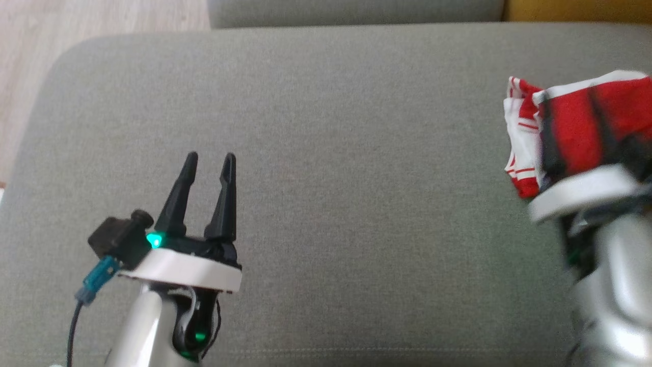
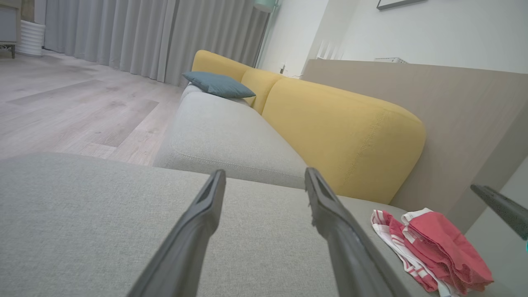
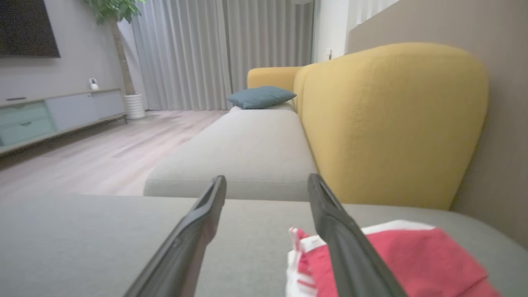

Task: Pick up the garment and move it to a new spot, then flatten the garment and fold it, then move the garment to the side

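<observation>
One garment (image 1: 575, 122), red with white striped edges, lies folded in a bundle at the right edge of the head view, on the grey seat cushion (image 1: 331, 127). There the right arm (image 1: 611, 265) is a blur in front of it. The right wrist view is clearer. It puts the cloth at lower right, with the right gripper (image 3: 267, 180) spread wide, nothing between its fingers and one finger crossing in front of the fabric. The left gripper (image 1: 210, 162) sits at lower left of the head view, well apart from the garment, fingers parted and empty over bare cushion. Both wrist views look along the sofa and take in the yellow backrest (image 2: 342, 132), a blue pillow (image 2: 218, 84) and grey curtains (image 2: 144, 37). The right wrist view adds a plant (image 3: 113, 16) at upper left.
</observation>
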{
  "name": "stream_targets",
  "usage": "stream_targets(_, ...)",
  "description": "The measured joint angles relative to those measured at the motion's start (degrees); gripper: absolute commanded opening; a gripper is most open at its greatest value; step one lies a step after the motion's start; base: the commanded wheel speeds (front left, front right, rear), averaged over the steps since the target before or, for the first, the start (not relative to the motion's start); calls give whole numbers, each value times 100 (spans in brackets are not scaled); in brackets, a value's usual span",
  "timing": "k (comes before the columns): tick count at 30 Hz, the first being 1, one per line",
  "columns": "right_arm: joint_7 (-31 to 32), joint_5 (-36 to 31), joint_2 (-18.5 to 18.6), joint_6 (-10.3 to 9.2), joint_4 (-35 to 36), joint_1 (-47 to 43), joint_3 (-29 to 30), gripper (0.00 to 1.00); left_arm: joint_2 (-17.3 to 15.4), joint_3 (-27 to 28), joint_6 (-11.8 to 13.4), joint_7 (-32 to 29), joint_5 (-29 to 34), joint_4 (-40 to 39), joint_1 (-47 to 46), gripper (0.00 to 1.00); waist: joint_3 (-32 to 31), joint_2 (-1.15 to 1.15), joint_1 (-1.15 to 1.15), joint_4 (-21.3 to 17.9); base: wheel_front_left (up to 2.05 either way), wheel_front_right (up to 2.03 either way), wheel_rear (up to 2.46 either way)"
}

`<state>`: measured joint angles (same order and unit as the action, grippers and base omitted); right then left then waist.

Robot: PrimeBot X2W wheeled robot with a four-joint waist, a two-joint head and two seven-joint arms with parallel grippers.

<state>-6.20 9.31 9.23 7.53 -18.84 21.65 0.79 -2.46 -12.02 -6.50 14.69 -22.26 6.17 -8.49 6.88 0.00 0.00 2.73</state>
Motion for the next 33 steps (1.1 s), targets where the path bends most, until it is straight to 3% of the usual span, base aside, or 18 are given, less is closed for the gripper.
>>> stream_targets(3,-330,-82,-449,0,82,-492,-12,100,1,3,0,0,0,1,151,100,-158,0,0,-21,0,0,0)
stream_targets(6,-554,-33,-581,0,151,-892,9,100,0,0,0,0,22,9,326,100,-296,0,0,-27,0,0,0)
stream_targets(13,-754,556,-619,0,278,-1532,-23,100,-2,-7,44,0,52,75,628,100,-529,0,0,-5,0,0,0)
stream_targets(33,-801,521,-650,0,421,-1875,-230,100,-5,-2,202,0,152,-64,832,100,-615,0,0,-27,0,0,0)
